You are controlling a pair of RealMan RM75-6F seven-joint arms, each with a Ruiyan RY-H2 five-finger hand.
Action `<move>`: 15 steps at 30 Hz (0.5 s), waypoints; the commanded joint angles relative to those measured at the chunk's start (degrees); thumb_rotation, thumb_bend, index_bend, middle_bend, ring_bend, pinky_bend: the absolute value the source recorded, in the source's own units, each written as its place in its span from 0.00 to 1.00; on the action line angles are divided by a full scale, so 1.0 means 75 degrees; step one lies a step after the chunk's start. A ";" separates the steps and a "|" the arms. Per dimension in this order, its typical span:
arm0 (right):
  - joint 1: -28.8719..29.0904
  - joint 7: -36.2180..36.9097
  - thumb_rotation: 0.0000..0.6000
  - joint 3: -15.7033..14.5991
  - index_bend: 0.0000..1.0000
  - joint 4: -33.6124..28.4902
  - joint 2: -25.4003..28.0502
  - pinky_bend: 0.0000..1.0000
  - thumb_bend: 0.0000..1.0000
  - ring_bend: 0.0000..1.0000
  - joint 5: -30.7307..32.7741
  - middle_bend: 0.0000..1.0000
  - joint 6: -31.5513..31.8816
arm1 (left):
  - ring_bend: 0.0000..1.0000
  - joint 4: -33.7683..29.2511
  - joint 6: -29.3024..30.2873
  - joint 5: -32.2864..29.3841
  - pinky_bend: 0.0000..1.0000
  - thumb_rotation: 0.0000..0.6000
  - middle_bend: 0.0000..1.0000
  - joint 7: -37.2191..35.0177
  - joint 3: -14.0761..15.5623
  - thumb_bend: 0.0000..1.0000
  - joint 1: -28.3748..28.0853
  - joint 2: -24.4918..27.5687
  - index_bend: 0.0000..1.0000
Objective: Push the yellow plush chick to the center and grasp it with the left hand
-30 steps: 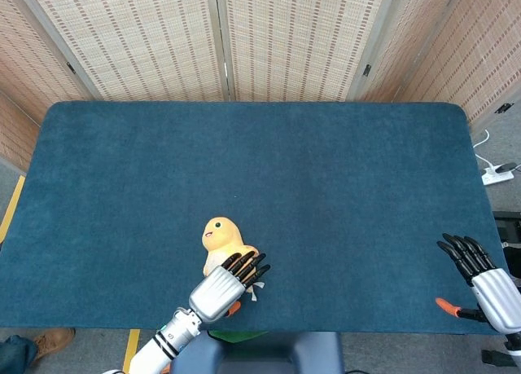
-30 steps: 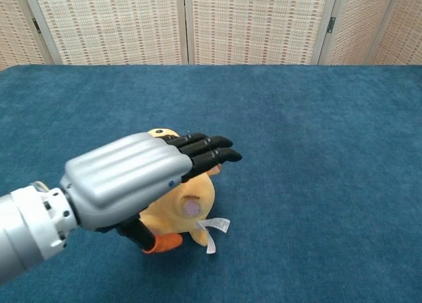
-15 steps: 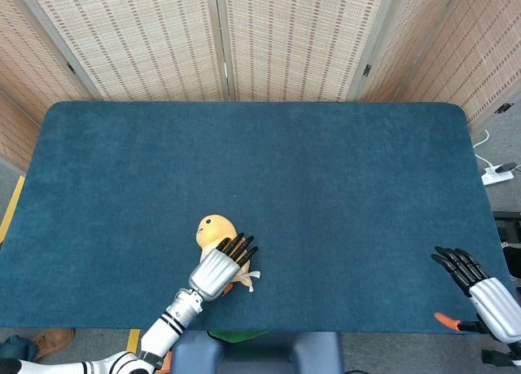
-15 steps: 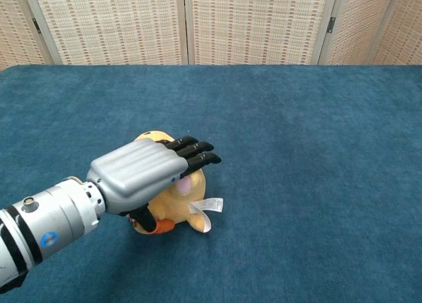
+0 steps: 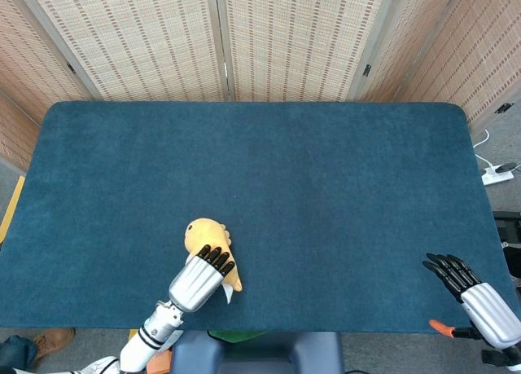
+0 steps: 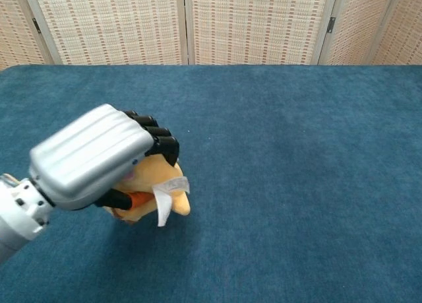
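The yellow plush chick (image 5: pixel 202 232) lies near the table's front edge, left of the middle, with its head pointing away from me. My left hand (image 5: pixel 198 280) lies over its rear half. In the chest view the left hand (image 6: pixel 92 154) has its fingers curled down over the chick (image 6: pixel 178 207) and grips it; a white tag (image 6: pixel 165 196) hangs out below the fingers. My right hand (image 5: pixel 468 291) hovers at the front right corner of the table, fingers apart and holding nothing, far from the chick.
The table carries a dark blue cloth (image 5: pixel 326 187). Woven folding screens (image 5: pixel 220 40) stand behind its far edge. A power strip (image 5: pixel 498 174) lies on the floor at the right, and a brown shoe (image 5: pixel 49 340) at the bottom left.
The left hand has drawn back and to the left with the chick, and its fingers went from stretched flat to curled over it. The right hand moved slightly toward the front edge.
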 commanded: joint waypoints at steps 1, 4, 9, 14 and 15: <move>-0.0039 -0.0264 1.00 -0.0034 0.00 -0.0241 0.0076 0.00 0.07 0.00 -0.0114 0.00 0.0023 | 0.71 0.0288 0.1146 0.1036 1.00 1.00 0.82 -0.0362 0.0478 0.71 0.0248 0.0978 0.74; -0.0051 -0.0637 1.00 -0.0072 0.00 -0.0557 0.0122 0.00 0.07 0.00 -0.0234 0.00 -0.0037 | 0.71 0.0621 0.1751 0.1362 1.00 1.00 0.82 -0.0657 0.0571 0.71 0.0395 0.1514 0.74; -0.0069 -0.1372 1.00 -0.0146 0.00 -0.1212 0.0206 0.00 0.07 0.00 -0.0450 0.00 -0.0185 | 0.71 0.1772 0.2451 0.1374 1.00 1.00 0.82 -0.1826 0.0852 0.71 0.0764 0.1980 0.74; -0.0146 -0.2192 1.00 -0.0174 0.00 -0.1885 0.0255 0.00 0.07 0.00 -0.0558 0.00 -0.0345 | 0.71 0.3777 0.2818 0.0886 1.00 1.00 0.82 -0.3822 0.1069 0.69 0.1238 0.1689 0.74; -0.0148 -0.2330 1.00 -0.0178 0.00 -0.1998 0.0251 0.00 0.07 0.00 -0.0572 0.00 -0.0403 | 0.71 0.4100 0.2840 0.0808 1.00 1.00 0.81 -0.4147 0.1076 0.67 0.1294 0.1561 0.73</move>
